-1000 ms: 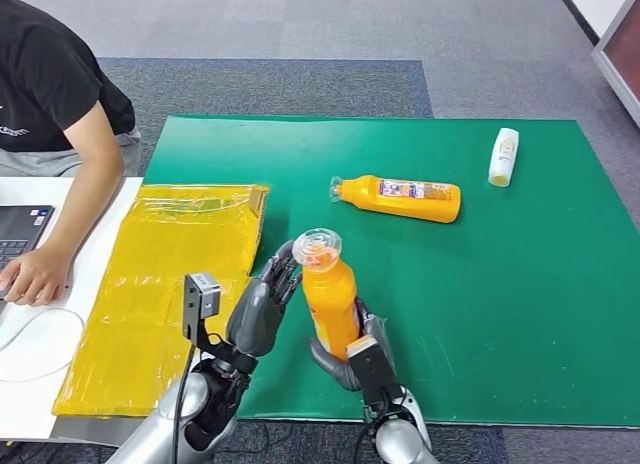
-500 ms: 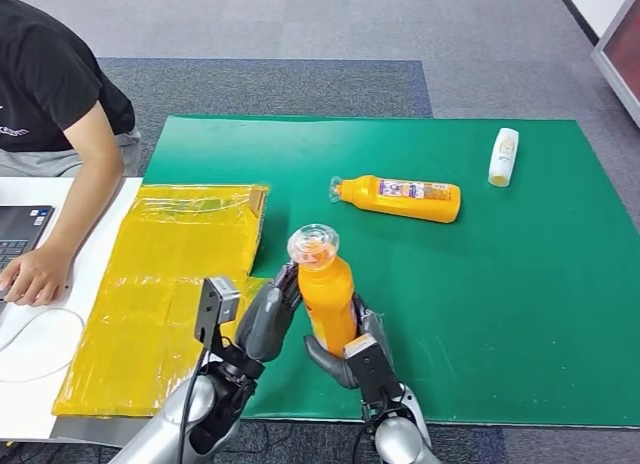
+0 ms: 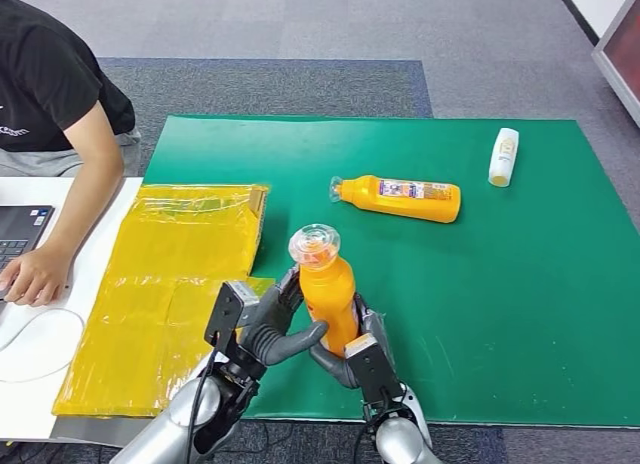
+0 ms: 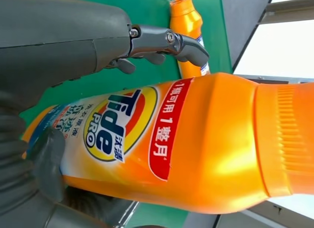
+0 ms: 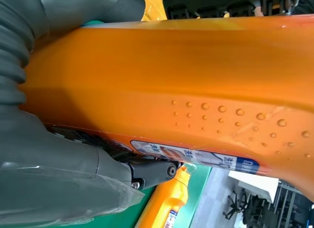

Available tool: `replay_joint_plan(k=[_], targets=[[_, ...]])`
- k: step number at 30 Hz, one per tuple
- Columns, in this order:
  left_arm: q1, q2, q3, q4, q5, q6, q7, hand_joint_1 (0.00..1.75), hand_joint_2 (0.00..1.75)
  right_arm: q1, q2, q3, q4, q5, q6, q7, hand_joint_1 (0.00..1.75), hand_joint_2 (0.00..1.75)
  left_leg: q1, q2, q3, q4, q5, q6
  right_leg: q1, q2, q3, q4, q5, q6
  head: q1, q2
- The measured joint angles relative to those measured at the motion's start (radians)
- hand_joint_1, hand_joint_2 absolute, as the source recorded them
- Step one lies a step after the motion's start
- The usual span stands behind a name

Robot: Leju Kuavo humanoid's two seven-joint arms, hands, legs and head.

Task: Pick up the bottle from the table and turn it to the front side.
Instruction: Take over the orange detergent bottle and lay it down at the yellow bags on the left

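Orange detergent bottle (image 3: 328, 299) stands upright near the green mat's (image 3: 490, 314) front edge, right hand (image 3: 355, 354) gripping its base while left hand (image 3: 273, 319) is open beside it, likely to rotate it.

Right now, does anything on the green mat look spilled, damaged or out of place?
No spill or damage shows. A second orange bottle and a small white bottle lie on their sides on the green mat. The held bottle stands upright between the left hand and right hand.

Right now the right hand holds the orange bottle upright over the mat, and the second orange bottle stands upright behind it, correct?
Not quite. The second orange bottle lies on its side on the green mat, as the head view shows. The right hand does hold the upright bottle.
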Motion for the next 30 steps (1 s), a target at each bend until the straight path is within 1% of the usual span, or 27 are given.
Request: replay_joint_plan(k=[10,18,30], targets=[[-0.009,0.001,0.001,0.008,0.010,-0.014,0.004,0.00,1.75,-0.003,0.000,0.010,0.000,0.005,0.001,0.000,1.75,1.75,0.000,0.000,0.000,0.000,0.000,0.000,0.000,0.000,0.000,0.000,0.000,0.000,0.000,0.000],[-0.037,0.002,0.004,0.010,-0.012,-0.018,-0.026,0.00,1.75,-0.012,-0.001,0.022,0.001,0.010,0.001,-0.003,1.75,1.75,0.000,0.000,0.000,0.000,0.000,0.000,0.000,0.000,0.000,0.000,0.000,0.000,0.000,0.000],[-0.074,-0.005,0.008,0.023,-0.017,-0.025,-0.027,0.00,1.75,-0.020,-0.002,0.025,0.012,0.011,0.001,-0.004,1.75,1.75,0.000,0.000,0.000,0.000,0.000,0.000,0.000,0.000,0.000,0.000,0.000,0.000,0.000,0.000]])
